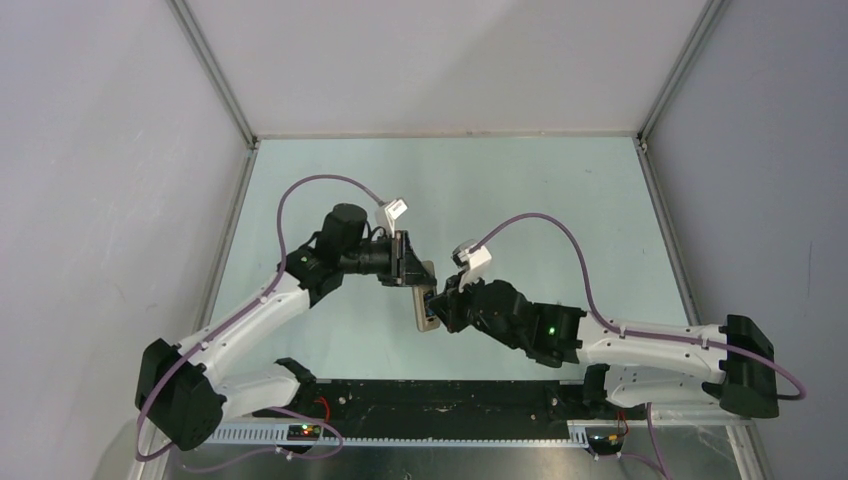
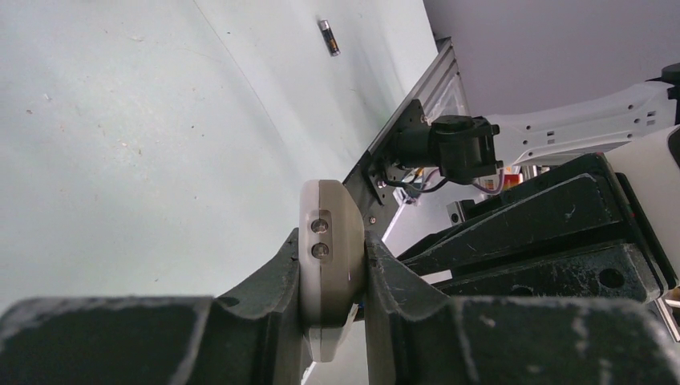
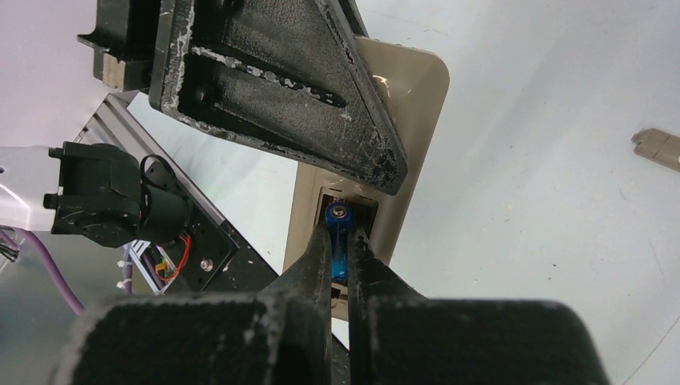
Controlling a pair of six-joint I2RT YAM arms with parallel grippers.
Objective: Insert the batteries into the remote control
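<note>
L claw [image 2: 331,250] clamps slim tan plastic remote [image 2: 324,207]; R claw [image 3: 339,245] pinches small blue cylindrical battery [image 3: 337,215] at slot [image 3: 361,202] ahead; tilt risks jamming.

You had a pale green table [image 1: 540,200] under the arms, its top matt and marked with small dark specks and faint scuffs, as your left wrist camera showed. On it lay a dark battery [image 2: 329,38], flat on its side with a paler end, alone on bare surface. Your right wrist camera caught a small grey flat piece [image 3: 657,149] lying on the table at the right edge of its view, partly cut off, so you could not tell what it was. A black mounting strip [image 1: 450,395] ran along the table's near edge, and pale walls [image 1: 100,150] closed in the other three sides
</note>
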